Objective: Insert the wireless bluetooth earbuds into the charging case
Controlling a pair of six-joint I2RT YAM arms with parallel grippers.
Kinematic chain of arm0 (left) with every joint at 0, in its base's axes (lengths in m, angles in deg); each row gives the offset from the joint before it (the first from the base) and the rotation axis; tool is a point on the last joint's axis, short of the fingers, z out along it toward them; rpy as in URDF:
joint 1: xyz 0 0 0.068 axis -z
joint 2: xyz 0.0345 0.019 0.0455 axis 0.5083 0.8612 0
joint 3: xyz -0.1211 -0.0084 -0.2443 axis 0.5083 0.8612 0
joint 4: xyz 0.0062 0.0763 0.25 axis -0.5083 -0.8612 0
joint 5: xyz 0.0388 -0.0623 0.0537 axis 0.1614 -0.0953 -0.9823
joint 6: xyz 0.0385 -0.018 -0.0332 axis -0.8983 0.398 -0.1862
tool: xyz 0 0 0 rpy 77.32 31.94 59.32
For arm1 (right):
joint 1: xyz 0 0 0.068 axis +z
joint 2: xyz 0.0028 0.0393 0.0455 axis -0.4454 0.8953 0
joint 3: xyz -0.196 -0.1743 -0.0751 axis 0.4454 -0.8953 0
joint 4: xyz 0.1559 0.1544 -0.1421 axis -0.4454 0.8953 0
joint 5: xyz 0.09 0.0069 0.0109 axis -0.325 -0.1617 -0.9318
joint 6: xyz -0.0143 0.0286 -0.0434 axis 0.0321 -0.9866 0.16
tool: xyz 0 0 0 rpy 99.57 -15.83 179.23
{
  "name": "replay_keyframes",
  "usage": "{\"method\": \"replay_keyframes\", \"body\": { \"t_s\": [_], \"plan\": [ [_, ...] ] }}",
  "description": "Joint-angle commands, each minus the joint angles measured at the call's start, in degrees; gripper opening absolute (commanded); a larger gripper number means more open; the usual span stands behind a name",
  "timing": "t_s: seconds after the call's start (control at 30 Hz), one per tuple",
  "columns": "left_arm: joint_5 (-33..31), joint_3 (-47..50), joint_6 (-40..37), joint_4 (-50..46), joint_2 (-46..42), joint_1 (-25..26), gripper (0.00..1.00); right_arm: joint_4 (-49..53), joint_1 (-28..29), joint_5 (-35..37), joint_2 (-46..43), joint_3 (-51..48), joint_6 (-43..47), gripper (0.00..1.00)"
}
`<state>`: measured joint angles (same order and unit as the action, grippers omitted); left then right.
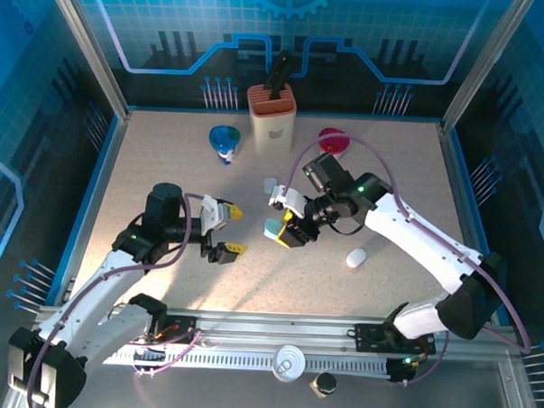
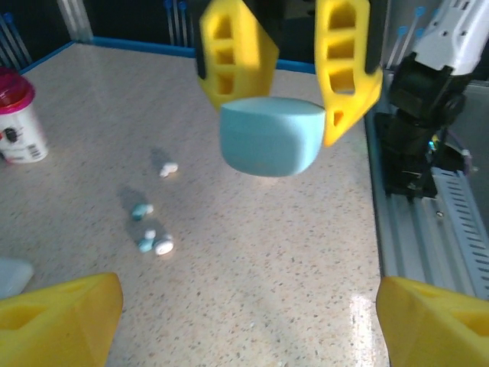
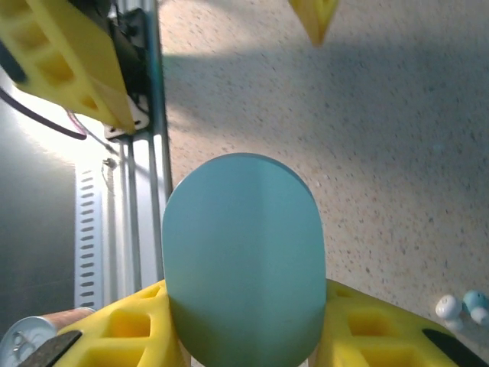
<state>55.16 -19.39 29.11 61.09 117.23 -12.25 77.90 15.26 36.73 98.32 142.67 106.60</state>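
The wireless bluetooth earbuds (image 2: 162, 245), tiny glossy plastic buds in white and pale blue, lie loose on the speckled beige table (image 2: 290, 260). In the left wrist view they sit left of centre, near one another and well apart from the case. In the right wrist view, two of the earbuds (image 3: 451, 307) lie in the lower right corner.

The pale blue, pebble-shaped plastic charging case (image 1: 274, 229) hangs above the table at the centre of the overhead view. The yellow fingers of the right gripper (image 1: 287, 234) are clamped across its sides. The case looks closed, and which end carries the lid cannot be told.

The left gripper (image 1: 230, 232) stands just left of the case, facing it, jaws spread wide and holding nothing.

The step in hand is probably presenting the case so that the left gripper can take its free end.

1. Keep the right gripper's clamp firm and the case level.
2. Centre the left fingers on the exposed end, clear of the right fingers.
3. Close squarely, both pads meeting together. The smooth rounded shell will likely slip under an off-centre squeeze.
4. Keep the work above the table, away from the loose buds.
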Motion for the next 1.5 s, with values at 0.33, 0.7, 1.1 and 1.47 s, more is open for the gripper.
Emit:
{"method": "replay_keyframes", "body": {
  "t_s": [0.33, 0.7, 1.1, 1.47],
  "plan": [
    [6.13, -0.88, 10.65, 8.68, 3.5, 4.67, 0.83, 2.28, 3.07, -8.57, 6.91, 8.89, 5.04, 0.33],
    [6.0, -0.88, 15.45, 10.34, 3.33, 5.28, 0.7, 1.51, 3.54, -7.85, 7.96, 9.38, 5.39, 0.31],
    [7.35, -1.06, 16.49, 10.74, 4.54, 5.35, 0.44, 2.21, 3.42, -7.07, 8.97, 9.79, 6.08, 0.31],
    [8.59, -0.47, 16.15, 11.16, 4.82, 5.31, 0.28, 2.6, 3.36, -6.32, 9.05, 10.69, 6.29, 0.46]
  ]
}}
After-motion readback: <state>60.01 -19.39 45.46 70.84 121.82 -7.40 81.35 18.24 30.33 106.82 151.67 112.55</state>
